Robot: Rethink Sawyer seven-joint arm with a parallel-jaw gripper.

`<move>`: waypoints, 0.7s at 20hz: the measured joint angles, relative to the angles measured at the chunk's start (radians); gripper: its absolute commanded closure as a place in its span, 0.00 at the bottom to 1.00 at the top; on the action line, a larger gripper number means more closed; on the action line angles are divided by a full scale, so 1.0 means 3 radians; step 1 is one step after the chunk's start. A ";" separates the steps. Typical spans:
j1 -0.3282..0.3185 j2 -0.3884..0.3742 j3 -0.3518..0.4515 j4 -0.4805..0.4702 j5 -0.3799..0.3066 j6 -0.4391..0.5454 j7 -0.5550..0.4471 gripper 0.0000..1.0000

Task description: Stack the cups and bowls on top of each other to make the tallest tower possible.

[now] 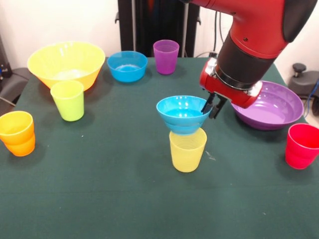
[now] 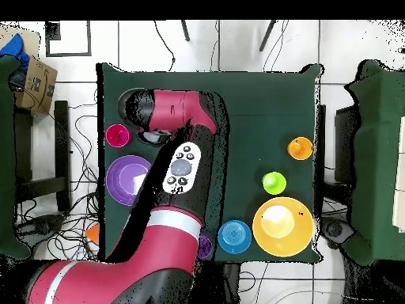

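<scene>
The tower [image 1: 185, 134] is going up mid-bench [image 1: 109, 194]: a small blue bowl [image 1: 182, 113] held over the mouth of a yellow cup [image 1: 187, 150]. The gripper [image 1: 213, 106] is at the bowl's right rim, its black fingers [image 1: 208, 105] pinching that rim (one finger inside, one outside). The purple bowl [image 1: 271, 107] lies just behind, the red cup [image 1: 302, 146] near the right edge.
</scene>
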 measured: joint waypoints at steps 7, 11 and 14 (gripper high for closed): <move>0.0000 0.0103 0.0000 -0.0159 0.0052 0.0070 0.0000 1.00; 0.0000 0.0163 -0.0004 -0.0242 0.0077 0.0172 0.0000 1.00; 0.0000 0.0221 -0.0013 -0.0310 0.0084 0.0303 0.0000 1.00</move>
